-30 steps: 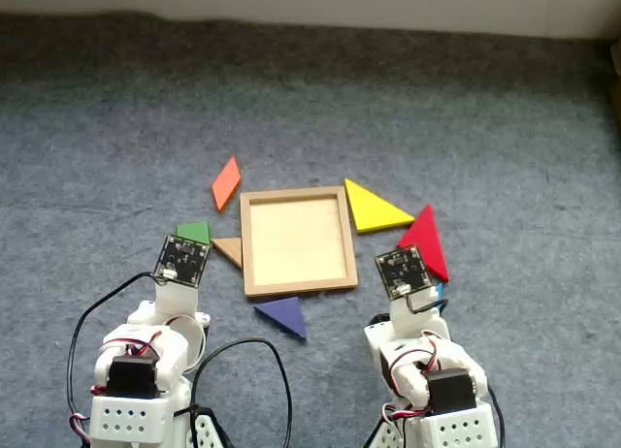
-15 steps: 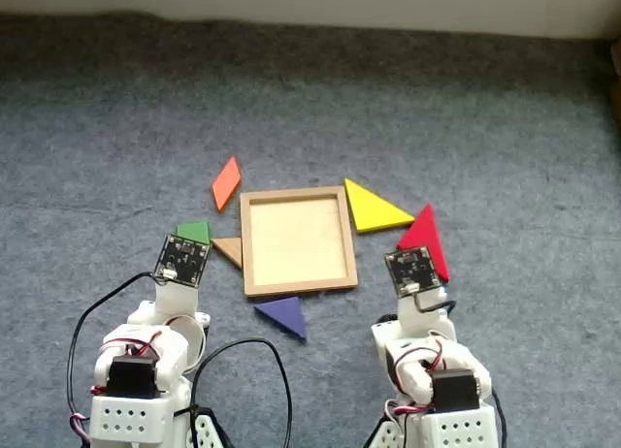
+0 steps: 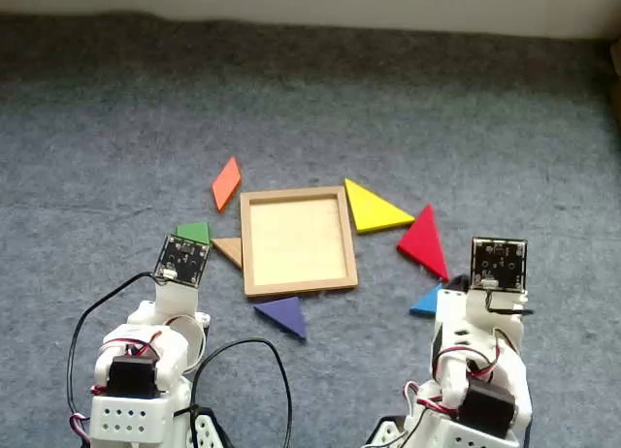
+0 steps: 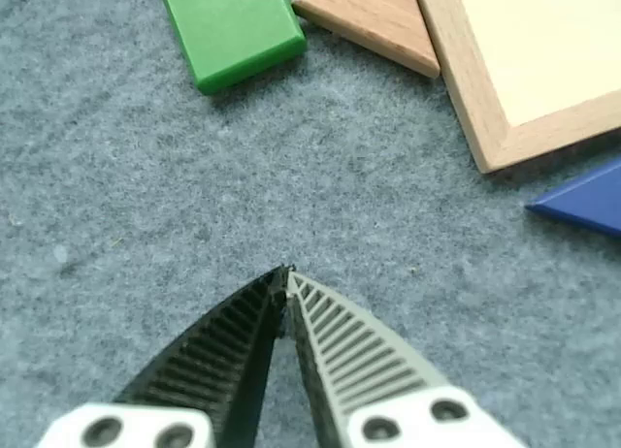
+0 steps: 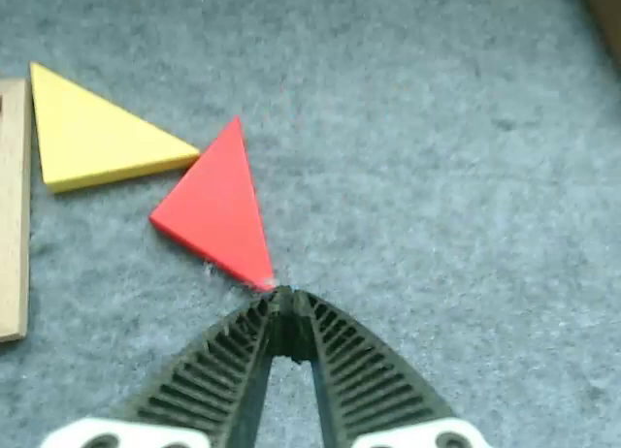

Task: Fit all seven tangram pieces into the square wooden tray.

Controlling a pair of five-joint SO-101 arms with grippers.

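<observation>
Right arm swung toward the frame's right, uncovering blue triangle (image 3: 427, 301); right end effector (image 5: 283, 295) closed, empty, just beside red triangle (image 5: 215, 215); left end effector (image 4: 287, 272) closed, empty; tray (image 3: 296, 192) mid-frame, nothing placed yet.

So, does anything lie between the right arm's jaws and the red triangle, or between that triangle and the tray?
Nothing visible stands before the right jaws: they are shut, with their tips at the near corner of the red triangle. Toward the tray, the yellow triangle lies beside part of the rim, its tip meeting the red one.
</observation>
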